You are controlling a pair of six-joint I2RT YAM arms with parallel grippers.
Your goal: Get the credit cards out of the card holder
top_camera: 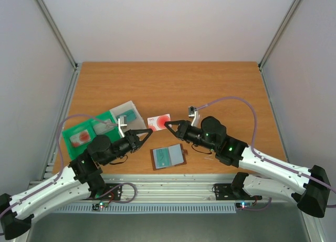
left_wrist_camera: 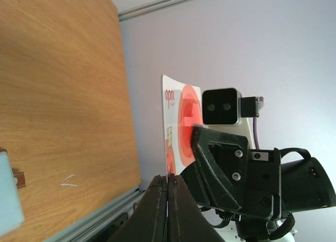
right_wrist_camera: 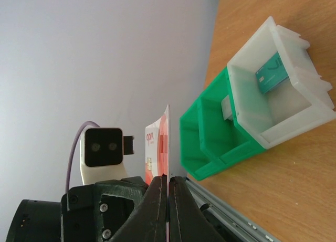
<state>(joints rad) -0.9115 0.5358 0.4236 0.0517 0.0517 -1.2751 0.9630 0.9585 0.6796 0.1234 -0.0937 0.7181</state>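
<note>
White walls (top_camera: 168, 21) close in a wooden tabletop (top_camera: 210, 84) on three sides. Above its middle, the two arms meet over one credit card (top_camera: 159, 122).

The left gripper (top_camera: 149, 130) has its jaws pressed together; in the left wrist view the card's edge runs straight into the seam between the fingers. The right gripper (top_camera: 169, 124) is closed too, and pinches the card's thin edge at the opposite end. The card is held off the wood between the two. Its long axis runs left to right, with the right end a little nearer the far edge. Its white face with a red disc shows to the overhead camera. How deep either pair of fingers reaches onto the card is hard to tell.

The card holder (top_camera: 168, 157) lies open and flat just beside the near edge, between the two arms and below the grippers. Its grey-blue panels face up, and its long axis lies roughly along that edge. The left wrist view cuts it off to a pale corner and a brown tab.

Toward the left edge sits a green tray (top_camera: 105, 118) with a pale card (top_camera: 81, 138), red-blotched, in it. A translucent box (top_camera: 131, 108) touches the tray on its right and holds a teal card (top_camera: 126, 117). The left arm hides part of the tray.
</note>
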